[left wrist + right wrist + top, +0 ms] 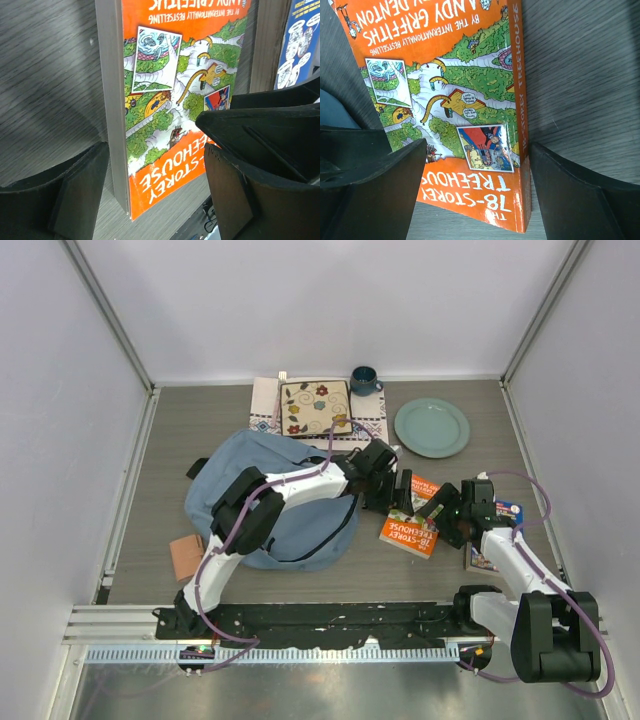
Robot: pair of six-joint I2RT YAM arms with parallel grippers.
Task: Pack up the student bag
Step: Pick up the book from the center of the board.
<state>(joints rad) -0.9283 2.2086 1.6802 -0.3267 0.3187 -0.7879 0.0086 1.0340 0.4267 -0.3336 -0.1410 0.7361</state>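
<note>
The student bag (268, 502) is a light-blue fabric backpack lying on the left half of the table. My left arm reaches across it to an orange paperback (409, 532) that lies to its right. My left gripper (400, 490) is open, and its fingers (75, 197) straddle the corner of the orange paperback (170, 115) by the grey page edge without pressing on it. My right gripper (447, 512) is open too. Its pads (580, 197) stand either side of the spine corner of the paperback (470, 100), with gaps showing.
A second, blue book (497, 530) lies under my right arm. At the back are a teal plate (432, 427), a dark mug (364, 380) and a flowered square pad (315, 407) on a white cloth mat (266, 400). A small brown object (187, 556) sits left of the bag.
</note>
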